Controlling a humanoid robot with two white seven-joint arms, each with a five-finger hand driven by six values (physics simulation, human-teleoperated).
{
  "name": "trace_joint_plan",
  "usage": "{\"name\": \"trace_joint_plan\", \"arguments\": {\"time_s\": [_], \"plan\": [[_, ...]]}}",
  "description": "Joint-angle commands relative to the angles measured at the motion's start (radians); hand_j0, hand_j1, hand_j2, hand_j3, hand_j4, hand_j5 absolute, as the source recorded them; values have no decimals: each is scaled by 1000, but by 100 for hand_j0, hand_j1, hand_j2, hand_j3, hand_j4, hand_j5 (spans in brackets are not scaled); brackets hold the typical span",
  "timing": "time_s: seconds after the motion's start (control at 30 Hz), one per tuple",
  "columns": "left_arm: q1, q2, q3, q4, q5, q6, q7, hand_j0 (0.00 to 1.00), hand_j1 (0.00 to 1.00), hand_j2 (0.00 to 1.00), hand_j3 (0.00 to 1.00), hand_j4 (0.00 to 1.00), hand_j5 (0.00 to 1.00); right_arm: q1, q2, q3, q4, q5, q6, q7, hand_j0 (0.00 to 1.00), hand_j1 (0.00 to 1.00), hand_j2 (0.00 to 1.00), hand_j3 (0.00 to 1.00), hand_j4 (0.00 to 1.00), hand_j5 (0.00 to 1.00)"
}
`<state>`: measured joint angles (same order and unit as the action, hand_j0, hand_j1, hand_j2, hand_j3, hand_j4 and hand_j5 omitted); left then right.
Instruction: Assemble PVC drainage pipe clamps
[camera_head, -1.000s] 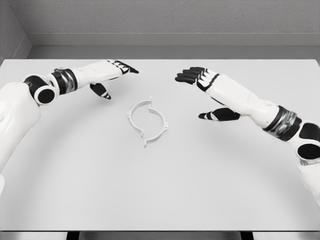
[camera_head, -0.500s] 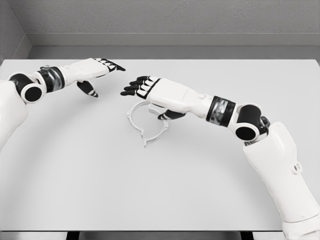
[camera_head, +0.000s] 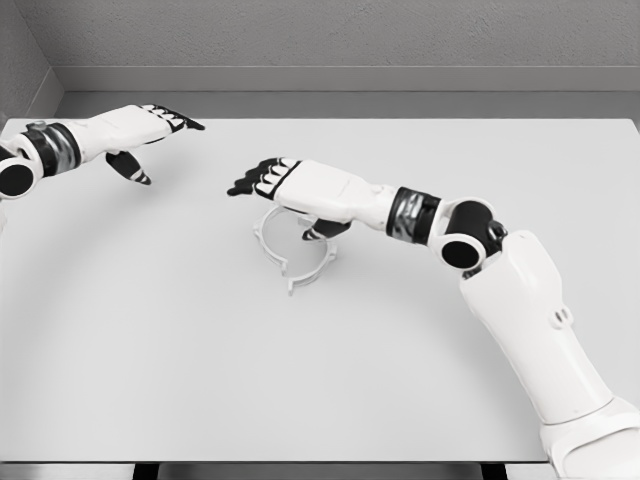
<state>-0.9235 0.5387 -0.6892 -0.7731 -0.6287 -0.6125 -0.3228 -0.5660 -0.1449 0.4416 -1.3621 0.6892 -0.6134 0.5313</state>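
Observation:
Two white PVC clamp halves (camera_head: 290, 255) lie together as a ring near the middle of the white table (camera_head: 150, 350). My right hand (camera_head: 283, 198) hovers over the ring's far side, palm down, fingers stretched out to the left and thumb pointing down toward the ring's inside. It hides the ring's far edge and holds nothing. My left hand (camera_head: 150, 135) is far off at the upper left, fingers extended and open, well clear of the clamp.
The table's far edge stands a little way from a grey wall (camera_head: 350, 50). The right forearm (camera_head: 420, 215) crosses the table from the right side toward the centre.
The right hand swept left from the table's right side to above the clamp ring. The left arm drew back toward the far left corner. The clamp halves have not moved.

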Motion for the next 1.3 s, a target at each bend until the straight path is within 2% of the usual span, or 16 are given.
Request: {"name": "trace_joint_plan", "arguments": {"time_s": [0.0, 0.27, 0.5, 0.57, 0.63, 0.9, 1.27], "plan": [[0, 1, 2, 2, 6, 2, 1, 100, 100, 100, 100, 100, 100, -2, 16, 0, 26, 3, 2, -1, 100, 100, 100, 100, 100, 100], [0, 3, 7, 2, 6, 2, 1, 100, 100, 100, 100, 100, 100, -48, 65, 0, 143, 46, 2, -2, 100, 100, 100, 100, 100, 100], [2, 6, 8, 2, 6, 2, 1, 100, 100, 100, 100, 100, 100, -80, 96, 0, 225, 72, 2, -2, 100, 100, 100, 100, 100, 100], [2, 11, 8, 0, 6, 2, 1, 100, 100, 100, 100, 100, 100, -86, 111, 2, 230, 87, 2, -2, 100, 100, 100, 100, 100, 100], [2, 11, 8, 2, 6, 2, 1, 100, 100, 100, 100, 100, 100, -107, 128, 0, 290, 95, 2, -2, 100, 100, 100, 100, 100, 100], [0, 17, 8, 2, 6, 2, 1, 100, 100, 100, 100, 100, 100, -130, 137, -1, 354, 112, 2, -4, 100, 100, 100, 100, 100, 100], [-2, 30, 10, 0, 7, 2, 1, 100, 100, 100, 100, 100, 100, -156, 137, -3, 396, 113, 2, -4, 100, 100, 100, 100, 100, 100]]}}
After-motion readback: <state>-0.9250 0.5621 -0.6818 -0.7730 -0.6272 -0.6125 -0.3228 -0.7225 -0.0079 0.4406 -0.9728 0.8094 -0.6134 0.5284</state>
